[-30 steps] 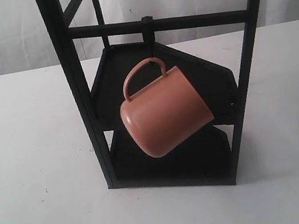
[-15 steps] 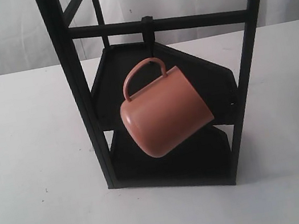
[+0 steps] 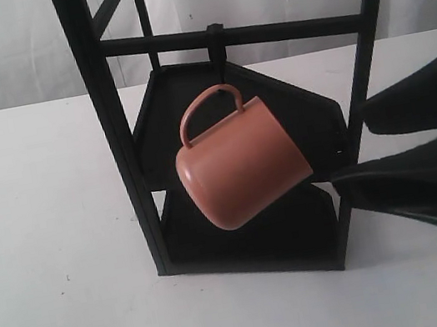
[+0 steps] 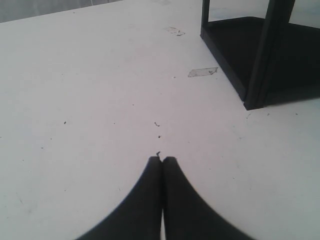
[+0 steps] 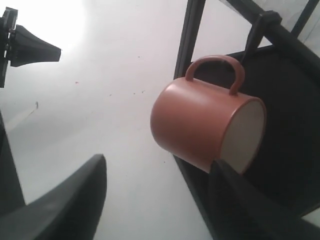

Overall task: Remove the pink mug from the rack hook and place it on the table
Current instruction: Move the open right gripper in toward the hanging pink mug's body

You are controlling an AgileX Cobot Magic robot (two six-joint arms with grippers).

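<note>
The pink mug (image 3: 239, 160) hangs tilted by its loop handle from the rack hook (image 3: 218, 45) under the black crossbar. Its cream inside (image 5: 242, 132) faces the rack's right side. My right gripper (image 3: 351, 148) is open at the rack's right post, its fingers (image 3: 412, 108) spread just short of the mug's rim. In the right wrist view the mug (image 5: 200, 125) sits ahead of the open right gripper (image 5: 157, 167), untouched. My left gripper (image 4: 162, 159) is shut and empty, held well above the white table (image 4: 100, 90), away from the rack.
The tall black rack (image 3: 107, 132) has two dark shelves (image 3: 293, 108) behind and below the mug, and thick posts (image 3: 366, 61) on both sides. A scrap of clear tape (image 4: 202, 72) lies on the table by the rack base. A black arm part (image 5: 25, 47) shows far off.
My right gripper has come into view from the right edge and moved left, open, up to the rack's right post. The mug has not moved.
</note>
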